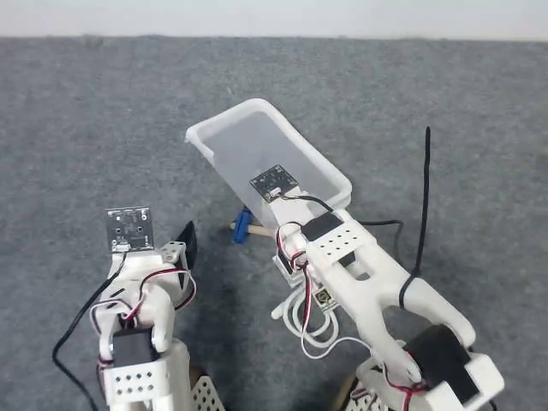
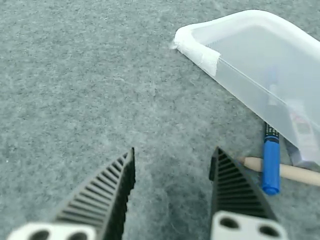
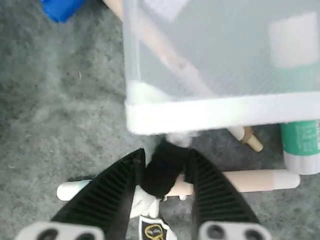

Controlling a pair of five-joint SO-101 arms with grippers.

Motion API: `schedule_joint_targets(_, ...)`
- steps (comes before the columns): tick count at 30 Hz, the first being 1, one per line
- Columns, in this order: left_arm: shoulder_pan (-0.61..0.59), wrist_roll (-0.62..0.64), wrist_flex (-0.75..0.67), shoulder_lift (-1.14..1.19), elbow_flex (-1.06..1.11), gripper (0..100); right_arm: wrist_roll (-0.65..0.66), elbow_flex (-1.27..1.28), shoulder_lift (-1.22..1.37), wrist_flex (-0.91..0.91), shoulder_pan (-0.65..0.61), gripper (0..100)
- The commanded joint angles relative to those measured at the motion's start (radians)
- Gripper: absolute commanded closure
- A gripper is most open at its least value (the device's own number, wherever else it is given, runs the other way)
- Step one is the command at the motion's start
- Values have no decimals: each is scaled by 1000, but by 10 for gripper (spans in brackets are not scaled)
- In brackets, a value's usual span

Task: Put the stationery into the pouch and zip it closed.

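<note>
Noted right gripper (image 3: 166, 156) closing on black zip tab (image 3: 162, 175) at near end of translucent white pouch (image 1: 224, 116), mid-table. Found left gripper (image 2: 174, 150) released, over bare grey felt table cover (image 2: 75, 75). Observed blue marker (image 2: 270, 162), wooden pencil (image 2: 295, 172) and green-white glue stick (image 3: 301, 147) outside, against pouch. Judged light, rigid, prone to rolling; recommend gripping mid-barrel.

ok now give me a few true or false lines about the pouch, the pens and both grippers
1. The left gripper is open above bare carpet. True.
2. The blue marker lies inside the pouch. False: it lies on the carpet outside the pouch, crossing a wooden pencil.
3. The right gripper is closing on a black piece. True.
4. The green-labelled glue stick is held by the left gripper. False: it lies on the carpet beside the pouch.
</note>
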Motion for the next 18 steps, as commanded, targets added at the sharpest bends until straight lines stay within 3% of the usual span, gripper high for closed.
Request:
schedule_joint_targets(1,-6,12,-29,-21,-16,767,20,-54,-22,-13,16,998)
schedule_joint_targets(18,-8,44,20,-21,-99,765,141,26,-470,48,10,992)
